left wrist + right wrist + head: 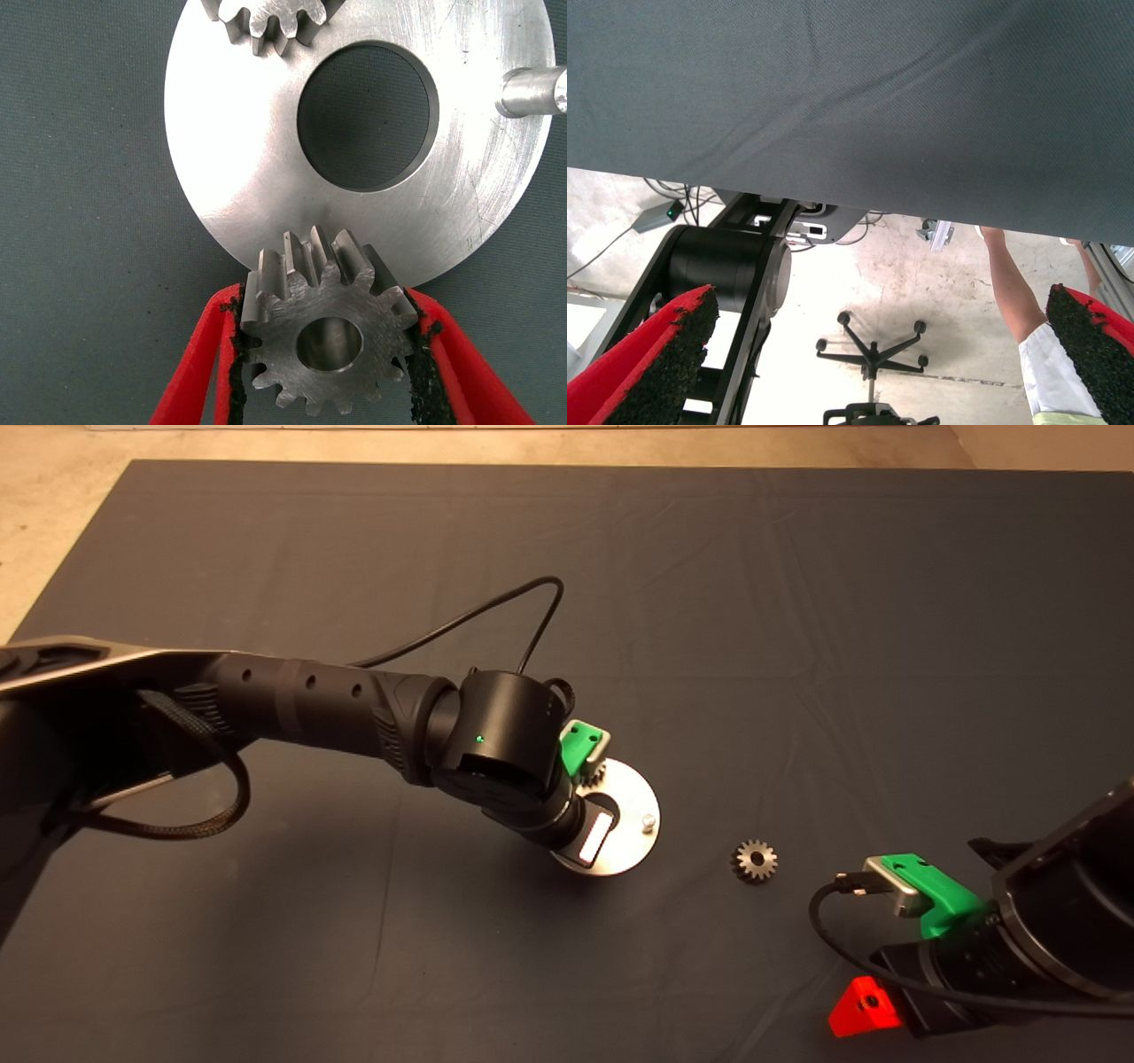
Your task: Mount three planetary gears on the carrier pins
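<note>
My left gripper (pixel 326 305) is shut on one planetary gear (pixel 328 341), a silver toothed wheel held by its teeth between the red fingers (pixel 208 354), right over the rim of the round shiny plate (pixel 239 159). Grey metal shows inside its bore; whether that is a pin, I cannot tell. A second gear (pixel 266 22) sits on the plate's far side. One bare carrier pin (pixel 532 91) stands beside the central hole. In the head view the left wrist (pixel 505 744) covers half the plate (pixel 633 793), and a third gear (pixel 754 861) lies loose on the mat to its right.
My right gripper (pixel 886 957) waits at the mat's lower right edge, open and holding nothing. Its wrist view looks past the mat's edge at a floor with an office chair base (pixel 873 354) and a person's legs (pixel 1014 292). A black cable (pixel 496 615) loops above the left wrist.
</note>
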{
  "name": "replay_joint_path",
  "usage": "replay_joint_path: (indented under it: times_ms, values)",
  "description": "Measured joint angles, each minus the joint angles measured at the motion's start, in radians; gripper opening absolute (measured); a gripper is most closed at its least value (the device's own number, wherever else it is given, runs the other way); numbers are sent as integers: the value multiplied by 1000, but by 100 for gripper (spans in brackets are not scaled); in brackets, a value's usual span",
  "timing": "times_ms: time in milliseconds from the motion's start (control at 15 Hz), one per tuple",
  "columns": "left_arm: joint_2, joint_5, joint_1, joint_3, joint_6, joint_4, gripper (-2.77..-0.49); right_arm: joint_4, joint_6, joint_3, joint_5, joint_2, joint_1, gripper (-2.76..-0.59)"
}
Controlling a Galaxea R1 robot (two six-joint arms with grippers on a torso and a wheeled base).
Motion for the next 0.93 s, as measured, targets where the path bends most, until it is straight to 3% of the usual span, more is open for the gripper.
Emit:
replay_joint_path:
  times_ms: [933]
  values:
    - [0, 0, 9, -2, -1, 1, -233, 0, 0, 0, 0, 0, 0, -61]
